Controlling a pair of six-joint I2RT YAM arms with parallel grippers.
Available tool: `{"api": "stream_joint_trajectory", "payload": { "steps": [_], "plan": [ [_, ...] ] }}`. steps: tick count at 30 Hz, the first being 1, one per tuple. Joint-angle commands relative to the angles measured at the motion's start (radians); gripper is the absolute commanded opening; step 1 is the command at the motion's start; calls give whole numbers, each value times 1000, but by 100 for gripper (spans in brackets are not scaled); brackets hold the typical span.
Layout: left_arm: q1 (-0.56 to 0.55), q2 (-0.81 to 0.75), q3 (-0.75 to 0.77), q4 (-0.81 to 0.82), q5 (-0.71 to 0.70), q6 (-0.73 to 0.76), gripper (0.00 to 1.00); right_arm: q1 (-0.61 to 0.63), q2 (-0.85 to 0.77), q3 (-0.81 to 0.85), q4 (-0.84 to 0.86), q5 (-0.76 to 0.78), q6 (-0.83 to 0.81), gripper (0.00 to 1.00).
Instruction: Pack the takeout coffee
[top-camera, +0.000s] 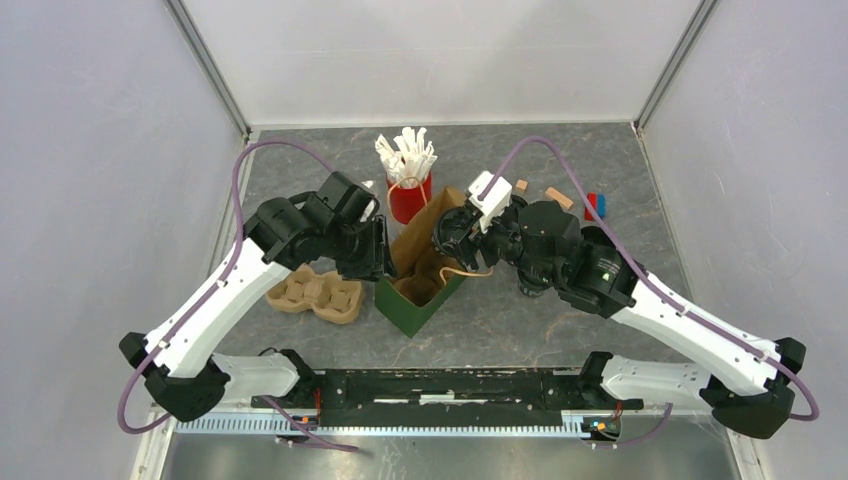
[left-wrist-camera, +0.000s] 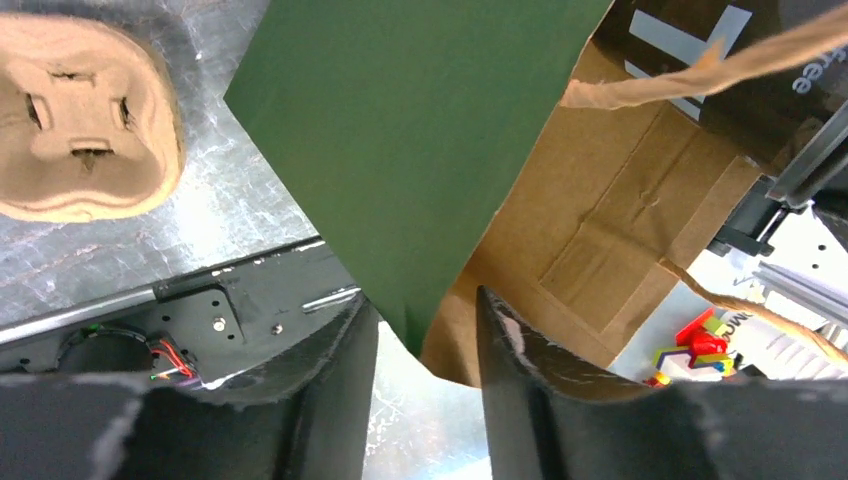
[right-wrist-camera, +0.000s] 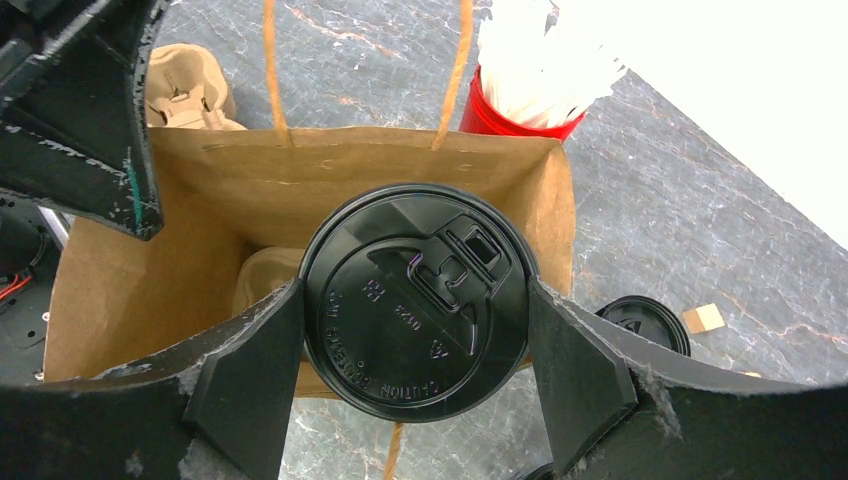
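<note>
The takeout coffee is a black cup with a flat black lid (right-wrist-camera: 420, 270). My right gripper (right-wrist-camera: 412, 305) is shut on its sides and holds it over the open mouth of the green paper bag (top-camera: 418, 292), whose brown inside (right-wrist-camera: 200, 200) lies below it. The cup's white lettering shows in the right wrist view (left-wrist-camera: 690, 60). In the top view the cup shows at my right gripper's fingertips. My left gripper (left-wrist-camera: 420, 310) is closing on a corner of the bag's rim (left-wrist-camera: 400, 180) at its left side (top-camera: 372, 250).
A pulp cup carrier (top-camera: 318, 295) lies left of the bag, and another pulp piece (right-wrist-camera: 262, 278) sits inside it. A red cup of white sticks (top-camera: 408, 190) stands behind the bag. A spare black lid (right-wrist-camera: 645, 320) and small blocks (top-camera: 560, 198) lie to the right.
</note>
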Motion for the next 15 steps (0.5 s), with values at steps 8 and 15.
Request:
{"api": "stream_joint_trajectory", "payload": {
  "steps": [8,15],
  "plan": [
    [-3,-9,21,157,116,243,11,18,-20,91,-94,-125,-4,78],
    [26,11,28,160,401,432,8,27,29,261,-197,-150,-70,79]
  ]
}}
